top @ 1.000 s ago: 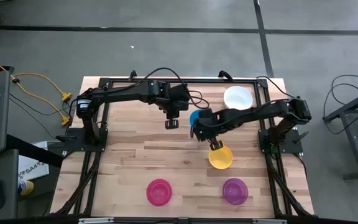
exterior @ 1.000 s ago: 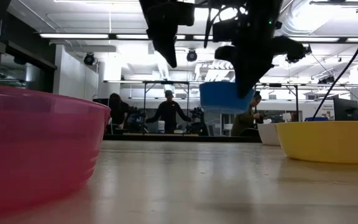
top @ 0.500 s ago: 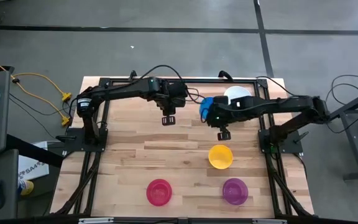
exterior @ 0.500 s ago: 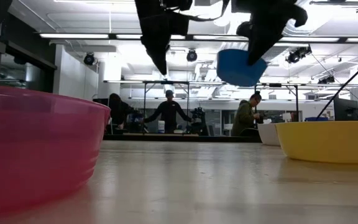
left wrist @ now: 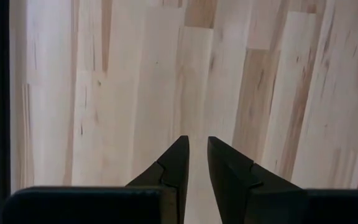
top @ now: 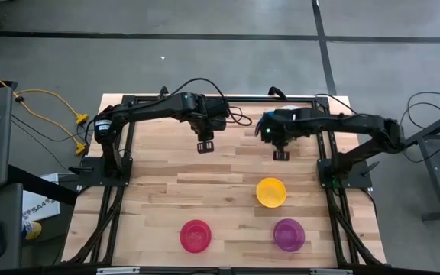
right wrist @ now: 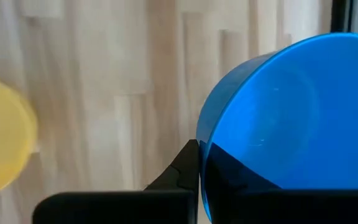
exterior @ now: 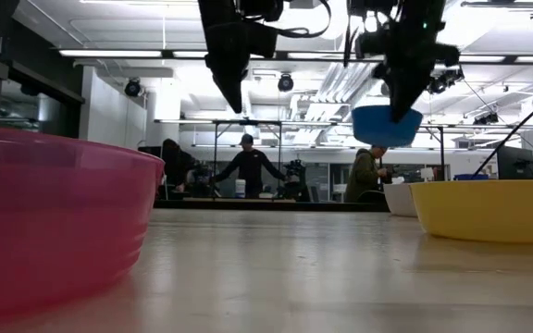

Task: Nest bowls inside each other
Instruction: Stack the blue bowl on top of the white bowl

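The right pincer (right wrist: 199, 163) is shut tight on the rim of the blue bowl (right wrist: 291, 118) and holds it up in the air near the far side of the desk (top: 205, 191). The left pincer (left wrist: 196, 163) hangs nearby with a small gap and holds nothing. The yellow bowl (top: 271, 192), pink bowl (top: 195, 235) and purple bowl (top: 289, 234) each sit alone. No bowl looks nested yet, so most of the job is left.

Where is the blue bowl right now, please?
The blue bowl hangs above the table's far right, clamped in the right claw.
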`<act>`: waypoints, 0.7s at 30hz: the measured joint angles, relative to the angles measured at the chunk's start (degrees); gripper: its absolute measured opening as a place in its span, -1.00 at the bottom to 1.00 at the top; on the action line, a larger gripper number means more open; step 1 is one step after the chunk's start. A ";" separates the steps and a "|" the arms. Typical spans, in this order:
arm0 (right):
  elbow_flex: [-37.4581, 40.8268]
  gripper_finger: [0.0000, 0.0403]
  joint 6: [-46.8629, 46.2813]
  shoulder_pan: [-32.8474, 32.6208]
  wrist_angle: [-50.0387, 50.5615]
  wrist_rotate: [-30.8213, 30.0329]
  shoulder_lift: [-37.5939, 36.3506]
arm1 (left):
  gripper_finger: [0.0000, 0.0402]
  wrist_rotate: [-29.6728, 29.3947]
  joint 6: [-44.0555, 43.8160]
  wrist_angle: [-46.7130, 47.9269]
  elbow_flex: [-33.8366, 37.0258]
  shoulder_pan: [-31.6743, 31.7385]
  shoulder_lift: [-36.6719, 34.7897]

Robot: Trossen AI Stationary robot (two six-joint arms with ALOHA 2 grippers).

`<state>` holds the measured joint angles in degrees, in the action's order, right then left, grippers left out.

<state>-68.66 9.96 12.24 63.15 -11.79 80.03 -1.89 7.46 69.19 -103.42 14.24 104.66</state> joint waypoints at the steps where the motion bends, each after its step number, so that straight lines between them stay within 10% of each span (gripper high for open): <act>1: 0.17 -0.98 0.22 1.29 -0.19 0.13 -0.19 | -0.71 0.00 0.04 0.11 0.00 0.00 0.00; 21: 1.46 -0.98 -7.35 18.72 0.40 4.28 -1.64 | -0.71 0.00 2.82 -0.99 0.00 0.02 0.00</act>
<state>-67.20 2.60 30.97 63.55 -7.51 78.39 -1.89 10.28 68.20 -103.42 14.26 104.66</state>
